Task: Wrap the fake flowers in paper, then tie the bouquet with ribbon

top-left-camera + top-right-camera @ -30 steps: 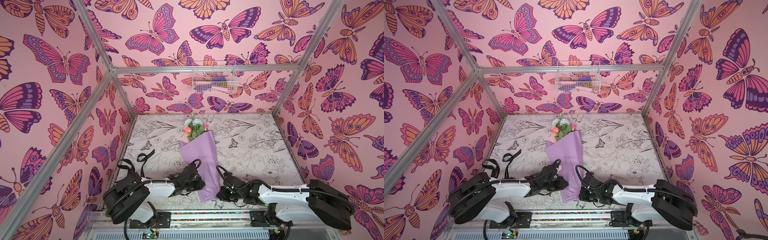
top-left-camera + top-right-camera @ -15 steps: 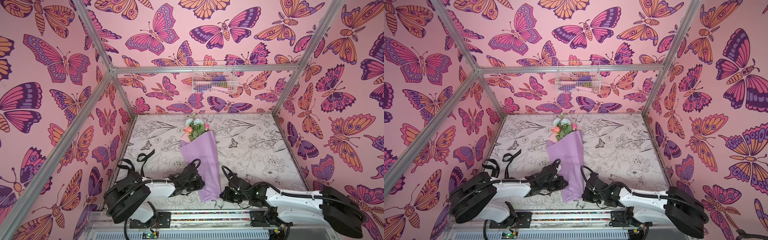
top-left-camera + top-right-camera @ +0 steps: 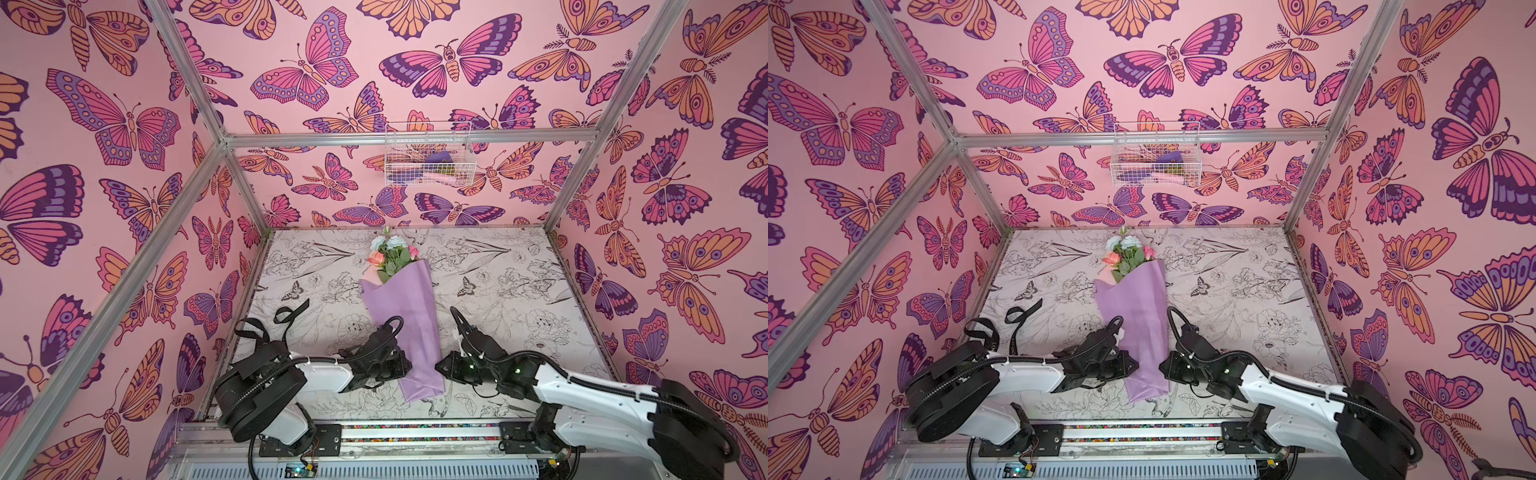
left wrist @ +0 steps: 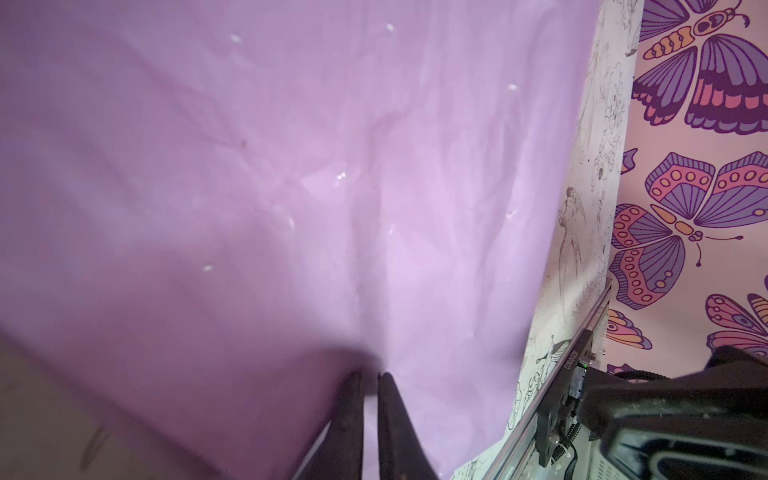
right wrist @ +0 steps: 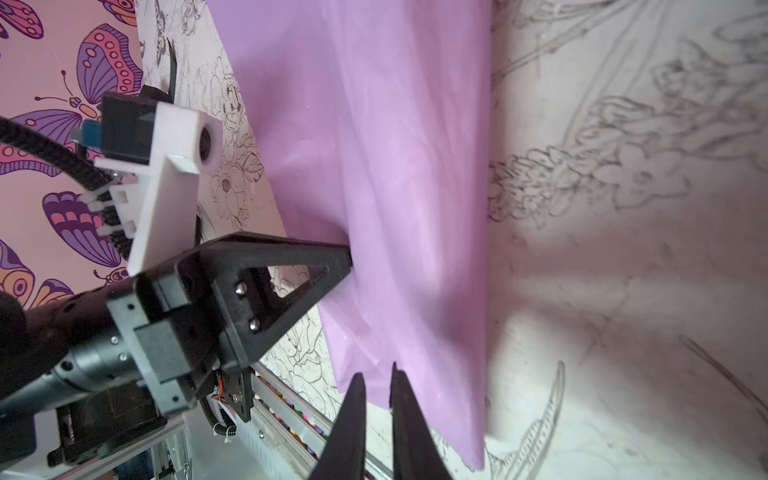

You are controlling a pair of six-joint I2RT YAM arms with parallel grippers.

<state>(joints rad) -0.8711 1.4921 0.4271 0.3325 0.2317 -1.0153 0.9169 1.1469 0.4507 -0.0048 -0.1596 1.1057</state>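
Stems unseen inside bouquet (image 3: 405,324)

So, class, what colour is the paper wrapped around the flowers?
The wrapping paper is plain lilac; it shows best in a top view.

Both top views were bright and evenly lit, with saturated colour on the butterfly walls (image 3: 124,124), which the wide lens stretched large toward the edges. My arms threw only soft shadows on the surface (image 3: 519,299). From my left wrist the lilac paper (image 4: 291,166) sat too close to focus (a smear, dimmer to one side), flecked with small glints. My right wrist view was sharper, with a broad shadow on the surface there.
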